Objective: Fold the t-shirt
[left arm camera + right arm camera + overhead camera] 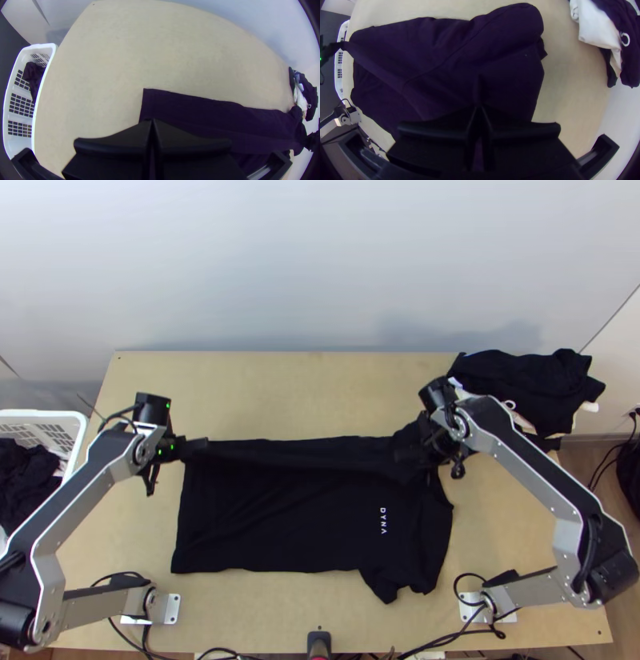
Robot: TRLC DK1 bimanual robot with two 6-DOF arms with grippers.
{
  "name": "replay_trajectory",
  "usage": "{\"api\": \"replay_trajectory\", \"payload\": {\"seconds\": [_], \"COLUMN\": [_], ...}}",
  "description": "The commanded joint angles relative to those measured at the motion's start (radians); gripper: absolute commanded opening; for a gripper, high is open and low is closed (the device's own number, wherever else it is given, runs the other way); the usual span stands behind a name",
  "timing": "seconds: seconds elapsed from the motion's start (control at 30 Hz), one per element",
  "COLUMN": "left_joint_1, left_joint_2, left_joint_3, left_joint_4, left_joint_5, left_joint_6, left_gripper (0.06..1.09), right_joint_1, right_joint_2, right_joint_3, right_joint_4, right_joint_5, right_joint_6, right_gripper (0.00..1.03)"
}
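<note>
A black t-shirt [280, 532] lies across the middle of the table, its hem at the left and a sleeve toward the near right. Its far part is raised in a long ridge between the grippers. My left gripper [200, 446], at the shirt's far left corner, is closed on the cloth; in the left wrist view the left gripper [152, 121] has its fingers together over the shirt [200, 113]. At the collar end, my right gripper [408, 454] is shut on the fabric. In the right wrist view the right gripper [479, 108] pinches the shirt [500, 76].
Dark and white clothes [524, 384] are heaped at the table's far right corner. A white basket [76, 420] with dark cloth stands beyond the left edge. Bare wood [280, 392] stretches beyond the shirt.
</note>
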Motion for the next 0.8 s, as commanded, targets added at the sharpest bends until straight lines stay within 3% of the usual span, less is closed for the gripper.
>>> {"api": "replay_trajectory", "payload": {"seconds": [0.0,0.77], "left_joint_1": [-0.017,-0.011], "left_joint_2": [-0.080,-0.128], "left_joint_3": [-0.095,-0.277], "left_joint_4": [0.008,0.070], "left_joint_5": [0.000,-0.001], "left_joint_6": [-0.001,0.019], "left_gripper": [0.10,0.10], "right_joint_1": [0.018,0.089], "right_joint_2": [-0.060,-0.099], "right_joint_3": [-0.107,-0.292], "right_joint_4": [-0.022,0.049], "right_joint_5": [-0.012,-0.015], "right_joint_6": [0.000,0.008], "right_gripper": [0.03,0.03]}}
